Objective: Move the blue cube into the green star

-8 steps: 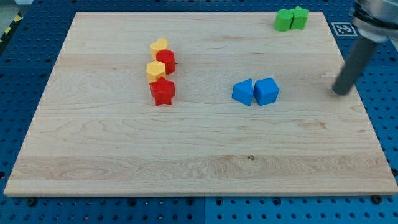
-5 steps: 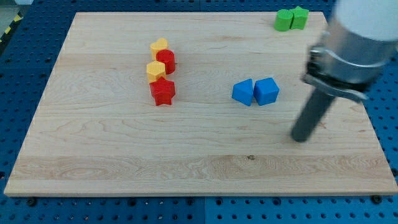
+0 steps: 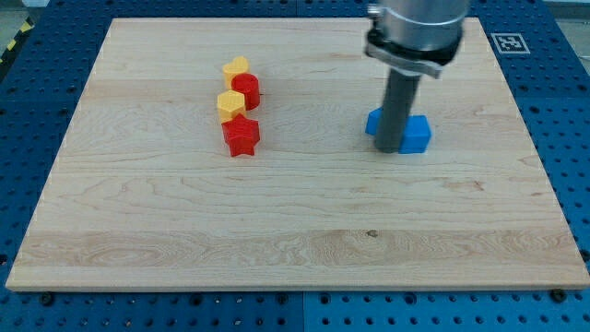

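The wooden desk (image 3: 184, 231) fills most of the view, set on a blue perforated base (image 3: 572, 166). Toward the desk's left half, nearer the far edge than the near one, four small blocks stand in a tight column: a yellow block (image 3: 236, 67) farthest back, a red block (image 3: 246, 89) touching it, a second yellow block (image 3: 230, 103) next, and a red star (image 3: 241, 136) closest to the near edge.

Right of centre, two blue blocks sit side by side, partly hidden by the rod. The left one (image 3: 375, 122) shows only a sliver; the right one, the blue cube (image 3: 417, 135), shows more of its face. My tip (image 3: 389, 149) rests on the desk directly in front of this pair, at the seam between them, apparently touching them. The end effector is a plain rod with no jaws to be apart or together.

The arm's body covers the desk's far right corner, so the green star cannot be seen.
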Robot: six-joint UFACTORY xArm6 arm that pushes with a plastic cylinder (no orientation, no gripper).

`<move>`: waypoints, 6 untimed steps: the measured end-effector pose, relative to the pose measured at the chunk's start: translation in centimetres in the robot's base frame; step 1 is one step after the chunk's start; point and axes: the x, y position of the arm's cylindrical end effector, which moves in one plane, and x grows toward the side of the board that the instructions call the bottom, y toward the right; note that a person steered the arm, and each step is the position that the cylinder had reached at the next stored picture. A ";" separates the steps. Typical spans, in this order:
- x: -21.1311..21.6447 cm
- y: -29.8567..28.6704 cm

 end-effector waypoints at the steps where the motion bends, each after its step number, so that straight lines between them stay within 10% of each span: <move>1: -0.2 3.1; 6: -3.4 10.5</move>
